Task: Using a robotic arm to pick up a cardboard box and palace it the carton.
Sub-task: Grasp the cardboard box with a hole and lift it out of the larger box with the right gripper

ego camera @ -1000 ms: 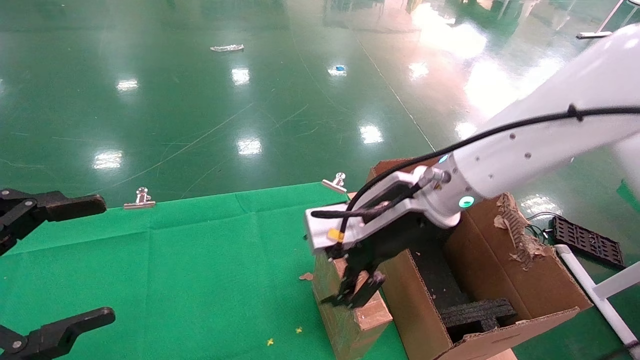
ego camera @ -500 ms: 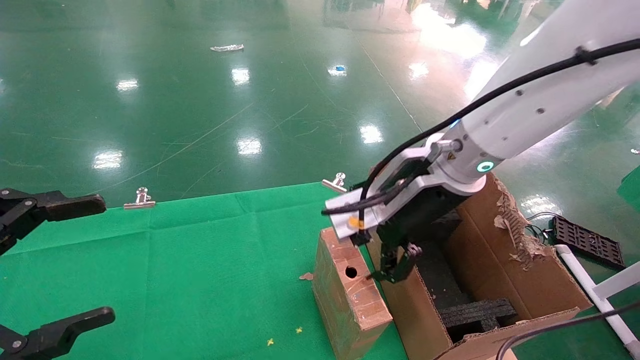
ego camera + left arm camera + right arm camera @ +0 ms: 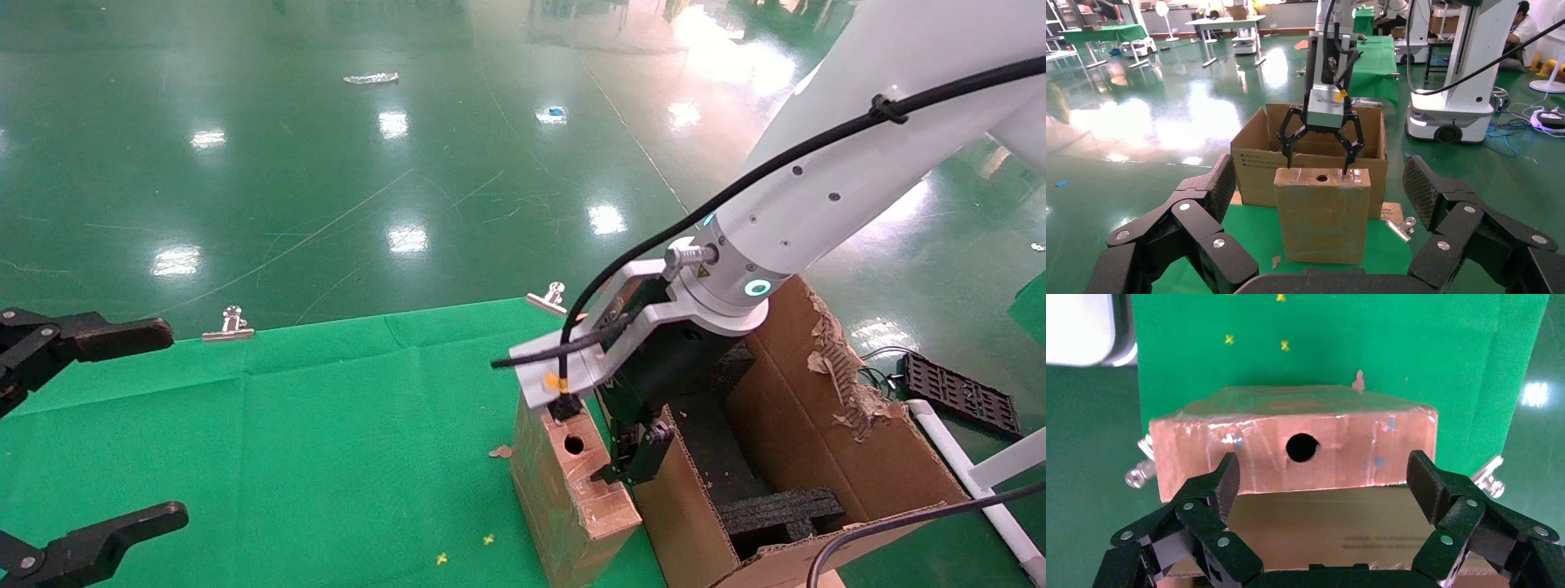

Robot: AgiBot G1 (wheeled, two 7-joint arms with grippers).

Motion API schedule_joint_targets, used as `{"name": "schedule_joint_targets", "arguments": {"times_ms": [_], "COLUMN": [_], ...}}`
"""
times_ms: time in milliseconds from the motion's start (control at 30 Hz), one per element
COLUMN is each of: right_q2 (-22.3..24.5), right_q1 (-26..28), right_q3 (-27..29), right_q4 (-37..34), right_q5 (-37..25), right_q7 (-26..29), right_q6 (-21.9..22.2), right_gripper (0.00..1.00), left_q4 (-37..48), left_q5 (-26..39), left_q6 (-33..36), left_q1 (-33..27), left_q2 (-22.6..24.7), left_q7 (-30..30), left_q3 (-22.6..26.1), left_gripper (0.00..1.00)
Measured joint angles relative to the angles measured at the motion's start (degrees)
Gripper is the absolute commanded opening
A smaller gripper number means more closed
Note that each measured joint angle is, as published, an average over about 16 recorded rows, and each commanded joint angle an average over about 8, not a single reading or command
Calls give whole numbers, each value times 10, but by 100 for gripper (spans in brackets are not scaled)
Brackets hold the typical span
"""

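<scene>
The cardboard box (image 3: 584, 494) stands upright on the green cloth, its taped top face with the round hole facing up, right beside the carton (image 3: 825, 425). It also shows in the left wrist view (image 3: 1322, 220) and the right wrist view (image 3: 1333, 447). The white robotic arm (image 3: 817, 204) reaches down from the right. My right gripper (image 3: 628, 461) is open and empty, just above the box's top edge on the carton side; its fingers (image 3: 1223, 478) span the box's length. The carton holds black foam (image 3: 776, 510). My left gripper (image 3: 176, 422) is open, parked at the left.
Two metal binder clips (image 3: 231, 325) (image 3: 549, 298) hold the green cloth (image 3: 327, 425) at the table's far edge. A black tray (image 3: 960, 396) and a white pipe frame (image 3: 972, 474) lie on the floor right of the carton. A cardboard scrap (image 3: 500, 451) lies beside the box.
My right gripper rose from low on the box's top and swung over the carton's edge, then came back down to the box's top edge. The box and the left arm have not moved.
</scene>
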Motion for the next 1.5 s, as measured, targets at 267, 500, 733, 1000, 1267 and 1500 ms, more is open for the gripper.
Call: {"name": "schedule_joint_targets", "arguments": {"times_ms": [267,500,733,1000,1267,1500], "right_q2": [-4,-13,-23,-35,-43,-42], "right_q1": [4,-1,-11,-28,-38,-42], "right_q3": [-18,-38,-54,-65,-75,-82], "right_q4": [-57,-112,-133,-132,-117,-99], "right_q5": [43,72,78,72,53,40], "right_q7": [180,302,343,356,369,382], "right_q6": [-7,-13,-5,11,24,30], "right_gripper": [100,100,100,51,0,0], "left_q4": [0,0,0,0,0,0], "left_q5": [0,0,-1,-1,-1,-1], "left_q6": [0,0,0,-1,-1,-1], "left_q1": [0,0,0,0,0,0], "left_q2": [0,0,0,-1,-1,-1], "left_q7": [0,0,0,1,1,1], "left_q3": [0,1,1,1,2,2], "left_gripper": [100,100,100,100,65,12]}}
